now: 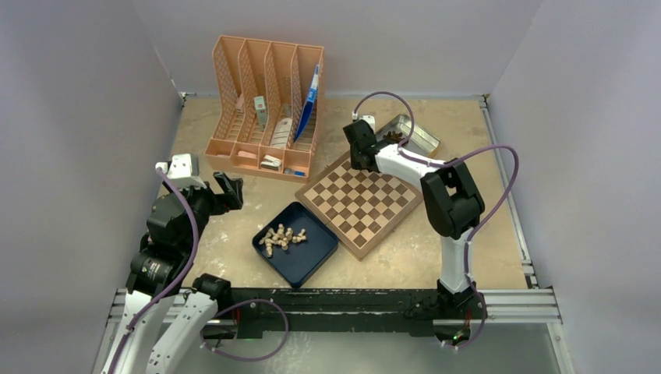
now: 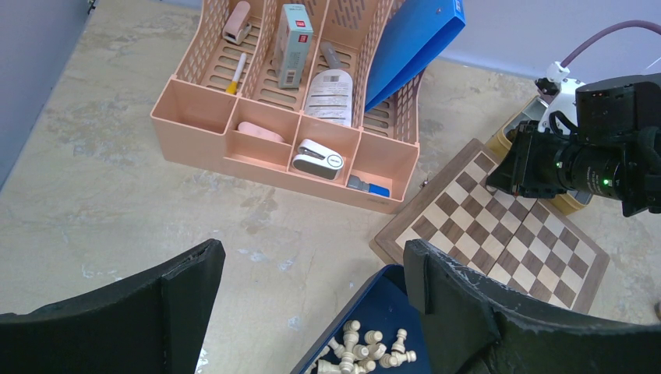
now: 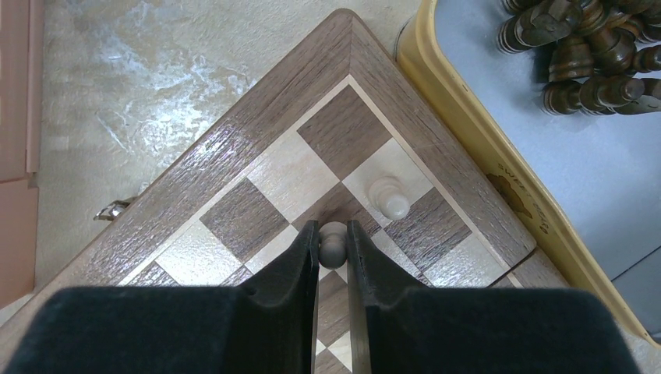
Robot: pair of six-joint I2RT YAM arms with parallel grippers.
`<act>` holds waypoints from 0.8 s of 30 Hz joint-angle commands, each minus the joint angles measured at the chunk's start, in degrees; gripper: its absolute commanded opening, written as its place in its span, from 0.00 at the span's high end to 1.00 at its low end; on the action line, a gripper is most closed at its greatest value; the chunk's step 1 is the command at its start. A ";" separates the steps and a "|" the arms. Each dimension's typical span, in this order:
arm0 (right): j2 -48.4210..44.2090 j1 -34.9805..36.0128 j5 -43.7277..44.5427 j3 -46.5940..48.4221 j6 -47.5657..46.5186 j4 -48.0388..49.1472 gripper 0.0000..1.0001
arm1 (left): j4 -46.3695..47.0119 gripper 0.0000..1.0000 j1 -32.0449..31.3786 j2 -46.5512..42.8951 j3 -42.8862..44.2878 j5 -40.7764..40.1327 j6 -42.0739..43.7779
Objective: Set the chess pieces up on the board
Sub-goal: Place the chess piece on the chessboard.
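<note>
The right claw (image 3: 333,228) pinches a pale piece (image 3: 333,248) low over the board's (image 3: 343,128) corner, beside a standing piece (image 3: 390,196). It should set the piece upright and centred, then release gently. The left claw (image 2: 312,263) gapes wide near the tray (image 1: 313,262) of loose pieces (image 1: 282,236).

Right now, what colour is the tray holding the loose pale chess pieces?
The tray is dark blue, which shows best in the top external view.

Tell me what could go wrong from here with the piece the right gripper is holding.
1. The right gripper is shut on the held piece close beside a standing piece near the corner of the board; opening or withdrawing could knock that neighbour over.
2. The held piece looks near a line between squares, so it may land off-centre or topple on release.
</note>
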 commanded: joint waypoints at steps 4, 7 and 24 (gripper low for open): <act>0.42 -0.48 1.21 2.21 -0.68 0.95 0.82 | 1.69 0.15 -0.15 0.17 0.11 0.23 -0.03; 0.26 -0.48 1.32 2.19 -0.60 0.83 0.82 | 1.68 0.15 -0.15 0.13 0.09 0.23 -0.01; -2.98 -0.41 0.75 3.95 0.85 -2.09 0.66 | 1.69 0.15 -0.15 0.24 0.09 0.23 -0.01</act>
